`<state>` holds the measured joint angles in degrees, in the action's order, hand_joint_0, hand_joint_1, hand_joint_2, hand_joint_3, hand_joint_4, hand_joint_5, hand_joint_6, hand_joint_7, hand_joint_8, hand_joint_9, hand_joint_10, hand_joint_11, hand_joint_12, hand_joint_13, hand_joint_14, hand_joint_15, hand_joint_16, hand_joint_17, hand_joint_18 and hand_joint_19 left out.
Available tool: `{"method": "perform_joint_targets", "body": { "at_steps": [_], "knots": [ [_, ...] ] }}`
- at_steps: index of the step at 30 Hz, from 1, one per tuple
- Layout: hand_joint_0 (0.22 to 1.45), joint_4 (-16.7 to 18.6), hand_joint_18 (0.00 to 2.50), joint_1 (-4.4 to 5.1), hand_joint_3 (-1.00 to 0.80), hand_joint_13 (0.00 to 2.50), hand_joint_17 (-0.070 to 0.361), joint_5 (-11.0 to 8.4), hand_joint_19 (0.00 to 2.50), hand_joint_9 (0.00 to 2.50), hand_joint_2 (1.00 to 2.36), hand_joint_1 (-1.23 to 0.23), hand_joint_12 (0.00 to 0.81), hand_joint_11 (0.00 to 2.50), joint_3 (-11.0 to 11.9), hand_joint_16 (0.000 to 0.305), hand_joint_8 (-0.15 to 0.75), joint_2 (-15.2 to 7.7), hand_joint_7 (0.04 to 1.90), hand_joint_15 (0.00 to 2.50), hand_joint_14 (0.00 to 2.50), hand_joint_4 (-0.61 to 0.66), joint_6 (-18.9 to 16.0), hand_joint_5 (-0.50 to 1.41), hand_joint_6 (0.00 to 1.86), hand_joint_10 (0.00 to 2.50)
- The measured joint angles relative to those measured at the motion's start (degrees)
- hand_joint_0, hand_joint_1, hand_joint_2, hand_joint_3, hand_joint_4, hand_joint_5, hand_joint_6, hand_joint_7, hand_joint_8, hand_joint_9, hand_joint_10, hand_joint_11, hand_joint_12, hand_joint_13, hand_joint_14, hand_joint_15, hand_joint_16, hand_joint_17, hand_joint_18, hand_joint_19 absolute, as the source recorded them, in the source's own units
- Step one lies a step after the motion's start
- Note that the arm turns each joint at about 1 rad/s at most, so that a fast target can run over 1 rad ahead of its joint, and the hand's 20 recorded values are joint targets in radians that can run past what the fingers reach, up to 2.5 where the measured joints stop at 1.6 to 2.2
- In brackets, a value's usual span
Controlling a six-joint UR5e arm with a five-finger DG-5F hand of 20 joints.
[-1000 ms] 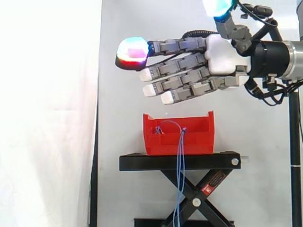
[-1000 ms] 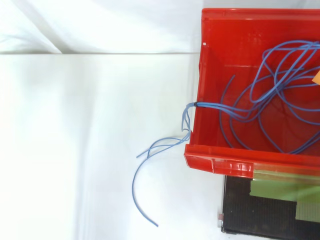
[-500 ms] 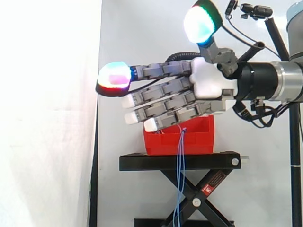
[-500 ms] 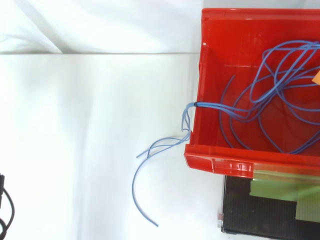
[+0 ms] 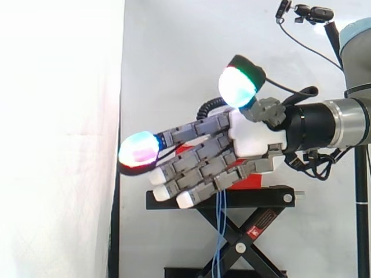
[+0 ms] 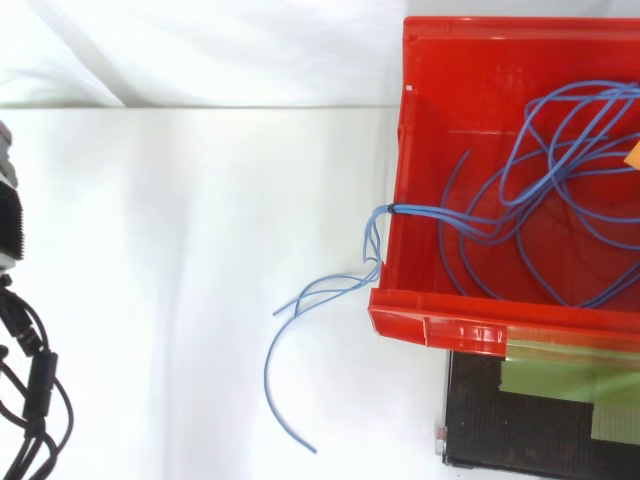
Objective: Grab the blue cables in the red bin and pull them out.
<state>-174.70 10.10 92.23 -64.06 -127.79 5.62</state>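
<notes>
Step in hand, as I judge it, is the approach: nothing is grabbed yet.

To do it well, the arm (image 5: pixel 342 121), coming in from the right edge of the side view, has to bring the hand (image 5: pixel 249 136) over the open top of the red bin (image 6: pixel 398 150). It should then drop the fingers into the thick tangle, not onto the loose ends. Curl round several strands at once and lift straight up. One bundle hooks over the bin's left wall, so a sideways drag could tip the bin or slide it on the black stand (image 5: pixel 261 200).

Blue cables (image 6: pixel 415 210):
- In the top view, most loops lie inside the bin, right half of frame.
- One bundle crosses the left wall at mid-height and trails out onto the white surface, lower centre.
- In the side view, strands hang down past the stand's plate between its scissor legs, lower centre.

Hand pose:
- In the side view it sits centre frame, in line with the bin and hiding most of it.
- The palm is at centre right, and the fingers (image 5: pixel 191 171) stretch out nearly straight, fanned, pointing left and a bit down.
- The thumb is cocked up above the palm, its pad glowing green-cyan. The pad furthest left glows cyan-red.
- It is wide open and holds nothing.
- In the top view the loops lie uncovered, so the hand is probably not over the bin yet.
</notes>
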Motion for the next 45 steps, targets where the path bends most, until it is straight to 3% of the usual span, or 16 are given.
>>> {"method": "perform_joint_targets", "body": {
  "at_steps": [9, 18, 27, 34, 45],
  "knots": [
    [0.74, 1.54, 0.0, -0.28, -1.0, 0.01, 0.124, -0.03, 0.36, 0.37, 1.0, -0.74, 0.369, 0.07, -2.39, 0.055, 0.266, -0.05, 0.16, 0.2, 0.01, 0.18, 0.86, 0.3, 0.01, 0.0],
    [0.75, 0.56, 0.0, -0.34, -1.0, 0.1, 0.123, 0.18, 0.33, 0.47, 1.0, -0.78, 0.369, 0.09, -2.76, 0.055, 0.27, -0.01, 0.18, 0.2, 0.01, 0.2, 7.67, 0.39, 0.01, 0.0],
    [0.74, 1.91, 0.0, -1.06, -1.0, 0.1, 0.123, 0.86, 0.32, 0.46, 1.0, -0.79, 0.368, 0.08, -2.79, 0.055, 0.271, -0.02, 0.18, 0.2, 0.01, 0.2, 20.01, 0.39, 0.01, 0.0],
    [0.74, 6.84, 0.0, -2.4, -1.0, 0.1, 0.124, 2.81, 0.33, 0.46, 1.0, -0.79, 0.37, 0.09, -2.67, 0.055, 0.272, -0.02, 0.18, 0.2, 0.01, 0.2, 30.94, 0.39, 0.01, 0.0],
    [0.74, 10.62, 0.0, -4.29, -1.0, 0.09, 0.124, 3.54, 0.33, 0.46, 1.0, -0.79, 0.371, 0.09, -2.26, 0.055, 0.271, -0.01, 0.18, 0.2, 0.01, 0.2, 47.56, 0.39, 0.01, 0.0]
  ]
}}
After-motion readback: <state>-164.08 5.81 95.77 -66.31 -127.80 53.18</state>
